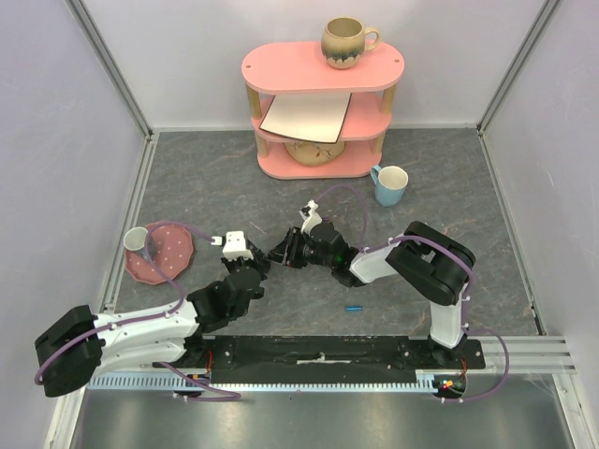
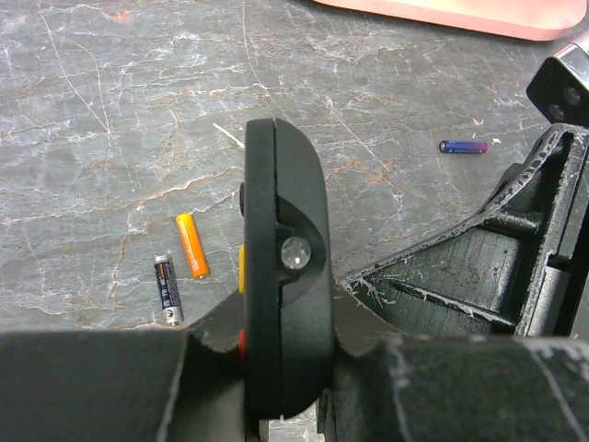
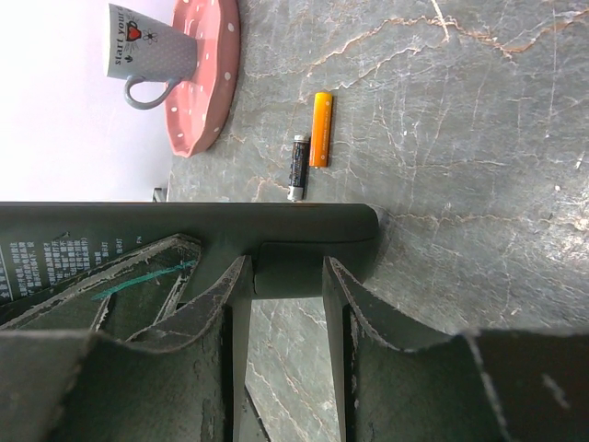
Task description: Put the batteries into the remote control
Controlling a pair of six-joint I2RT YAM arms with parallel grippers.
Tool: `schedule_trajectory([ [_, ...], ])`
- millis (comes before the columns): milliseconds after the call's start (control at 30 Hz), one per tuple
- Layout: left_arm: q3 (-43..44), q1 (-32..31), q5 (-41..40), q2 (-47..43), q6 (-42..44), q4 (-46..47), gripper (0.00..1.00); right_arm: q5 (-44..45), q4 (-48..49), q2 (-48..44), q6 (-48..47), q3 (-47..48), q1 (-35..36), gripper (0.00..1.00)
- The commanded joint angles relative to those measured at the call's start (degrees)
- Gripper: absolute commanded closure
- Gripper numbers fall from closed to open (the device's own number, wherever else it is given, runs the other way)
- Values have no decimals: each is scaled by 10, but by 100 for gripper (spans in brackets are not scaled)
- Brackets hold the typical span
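The black remote control (image 2: pixel 285 276) is held edge-on above the table, and my left gripper (image 2: pixel 287 345) is shut on its sides. In the top view the remote (image 1: pixel 281 253) spans between my left gripper (image 1: pixel 251 267) and my right gripper (image 1: pixel 292 251). The right gripper (image 3: pixel 285 276) has its jaws part open, with their tips at the remote's back (image 3: pixel 184 235). Two batteries lie side by side on the table beyond the remote. One is orange (image 2: pixel 192 245) (image 3: pixel 320 129) and one is dark with a silver end (image 2: pixel 167 289) (image 3: pixel 297 166).
A pink dotted plate (image 3: pixel 207 74) (image 1: pixel 159 254) with a grey cup (image 3: pixel 147 46) sits near the batteries. A small blue-purple cylinder (image 2: pixel 463 145) lies on the table, and a bright blue one (image 1: pixel 353 307) lies near the arm bases. A pink shelf (image 1: pixel 321 94) and a blue mug (image 1: pixel 389 184) stand at the back.
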Motion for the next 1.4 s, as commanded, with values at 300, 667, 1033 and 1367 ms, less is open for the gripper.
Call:
schedule_trajectory([
  [300, 5, -13, 36, 11, -19, -31, 98, -20, -94, 20, -36, -39, 10, 59],
  [667, 7, -13, 31, 12, -21, -38, 98, -23, -80, 16, -35, -50, 7, 59],
  [1033, 24, -13, 25, 36, -27, -55, 98, -32, -36, 5, -31, -69, 2, 58],
  [1367, 22, -13, 25, 35, -34, -58, 98, -3, -35, -52, -48, -96, -2, 46],
])
